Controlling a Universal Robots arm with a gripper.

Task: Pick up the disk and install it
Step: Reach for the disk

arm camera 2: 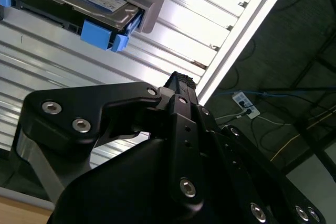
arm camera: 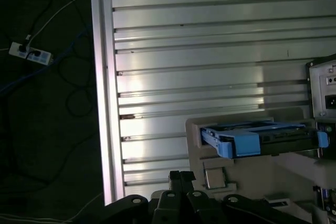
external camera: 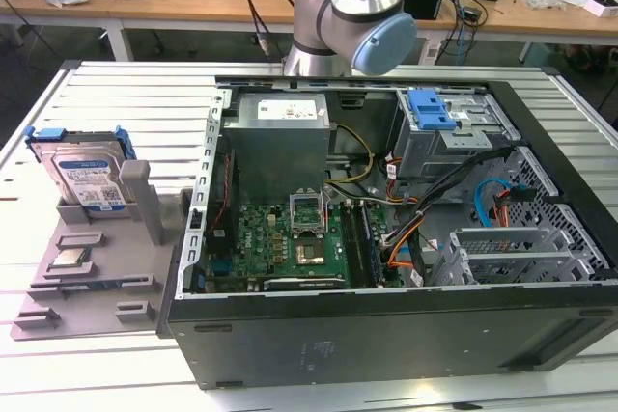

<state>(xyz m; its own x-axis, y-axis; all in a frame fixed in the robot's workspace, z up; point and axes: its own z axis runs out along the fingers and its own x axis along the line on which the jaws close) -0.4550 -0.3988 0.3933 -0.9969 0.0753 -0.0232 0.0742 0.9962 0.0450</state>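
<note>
On ribbed metal table, disk upright on edge in grey stand; pincer together, empty.

We see the disk silver, with a white-and-blue label and a bright blue caddy. Holder plain grey. Table ribbed silver slats. Case black, motherboard green, latch blue, cables orange. Arm silver with pale blue caps. Gripper matte black with silver screws.

Arm upright; end effector fingers pressed together, empty.
</note>
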